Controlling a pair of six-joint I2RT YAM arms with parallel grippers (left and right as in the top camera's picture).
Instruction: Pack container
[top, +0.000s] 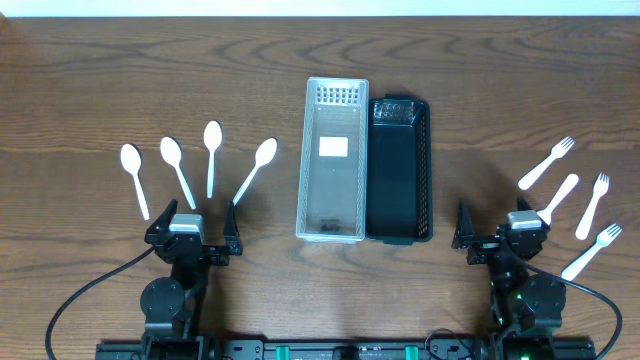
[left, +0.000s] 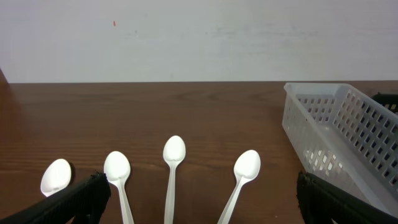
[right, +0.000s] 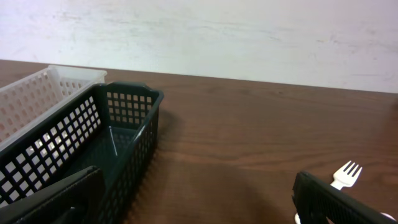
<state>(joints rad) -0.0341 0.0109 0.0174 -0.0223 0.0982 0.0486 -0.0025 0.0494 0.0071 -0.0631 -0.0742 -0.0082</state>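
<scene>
Now the left pincer (top: 198, 218) and right pincer (top: 503, 225) gape empty; spoons (top: 212, 140) lie left of the clear basket (top: 303, 160), forks (top: 548, 165) right of it.

A dark wooden table (top: 100, 80) meets a plain white wall (left: 199, 37) behind it.

Smooth white plastic spoons (top: 211, 160) and forks (top: 547, 163) are gleaming on the satin wood-grain surface (top: 100, 80) beside a translucent plastic basket (top: 303, 160) and a matt dark plastic basket (top: 428, 170).

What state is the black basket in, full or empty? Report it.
Empty: the black basket shows only its bare floor overhead and in the right wrist view; the forks lie outside it.
</scene>
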